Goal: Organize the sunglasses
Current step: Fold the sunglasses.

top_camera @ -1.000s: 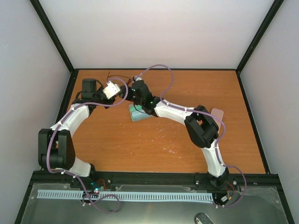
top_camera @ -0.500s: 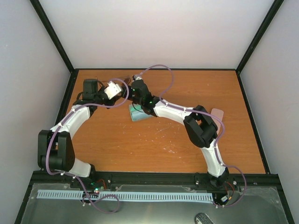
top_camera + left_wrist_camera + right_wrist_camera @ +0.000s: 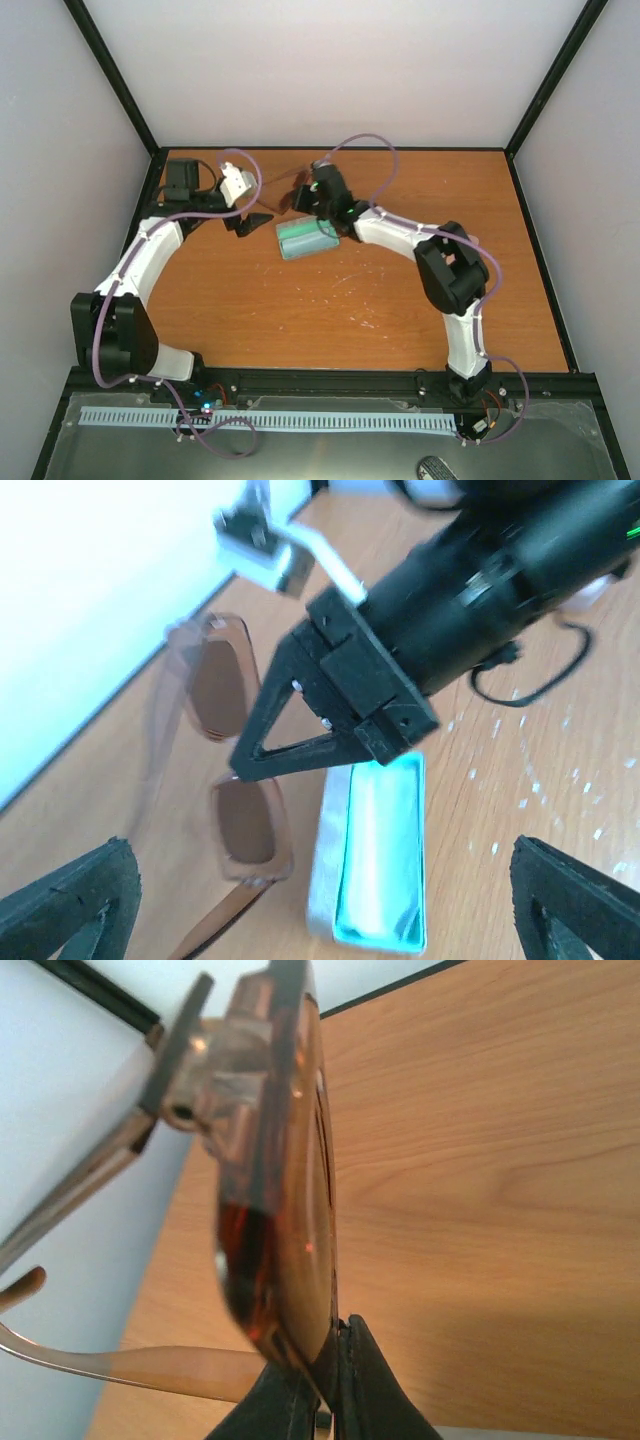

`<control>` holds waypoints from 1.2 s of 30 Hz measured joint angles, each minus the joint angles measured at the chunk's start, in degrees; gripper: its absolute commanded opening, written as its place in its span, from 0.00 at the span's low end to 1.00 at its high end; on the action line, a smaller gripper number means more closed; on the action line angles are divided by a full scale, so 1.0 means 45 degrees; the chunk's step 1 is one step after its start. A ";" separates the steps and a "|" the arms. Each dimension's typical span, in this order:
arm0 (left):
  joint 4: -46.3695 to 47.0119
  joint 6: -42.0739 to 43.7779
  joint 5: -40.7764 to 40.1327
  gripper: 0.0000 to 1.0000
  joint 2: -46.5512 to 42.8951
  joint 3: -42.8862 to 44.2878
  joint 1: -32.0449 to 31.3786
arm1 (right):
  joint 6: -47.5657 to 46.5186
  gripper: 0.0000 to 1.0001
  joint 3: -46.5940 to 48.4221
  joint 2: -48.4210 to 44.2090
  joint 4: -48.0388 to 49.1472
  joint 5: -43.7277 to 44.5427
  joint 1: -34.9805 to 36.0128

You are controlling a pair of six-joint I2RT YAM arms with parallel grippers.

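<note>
A pair of sunglasses (image 3: 245, 825) with a red-orange translucent frame and brown tinted lenses hangs above the table's back left. My right gripper (image 3: 335, 1385) is shut on the edge of one lens, and its wrist view shows the sunglasses (image 3: 285, 1210) edge-on with the temples unfolded. In the top view the right gripper (image 3: 303, 197) holds them just behind the open grey case (image 3: 305, 238) with a teal lining. My left gripper (image 3: 248, 218) stands open to the left of the case, holding nothing; its wrist view looks down on the case (image 3: 375, 860).
The back wall meets the table (image 3: 330, 300) just beyond the sunglasses. Both forearms reach over the back left of the wooden surface, with purple cables looping above them.
The left gripper has opened and moved up. The right gripper has shut on the sunglasses and shifted right with them, uncovering the open case.
</note>
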 measured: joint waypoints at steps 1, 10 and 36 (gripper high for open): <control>-0.0423 0.0019 0.0529 0.94 -0.0024 0.0486 0.0078 | -0.0311 0.03 -0.0160 -0.0228 -0.0374 -0.0248 -0.0355; -0.1870 -0.0053 0.4133 0.17 -0.0073 0.4260 0.0175 | -0.4527 0.03 -0.0068 -0.2093 -0.4163 -0.3157 -0.2560; -0.1054 0.0102 0.5367 0.26 0.1540 0.2127 -0.2482 | -1.0613 0.03 0.1457 -0.2030 -0.8689 -1.2201 -0.2399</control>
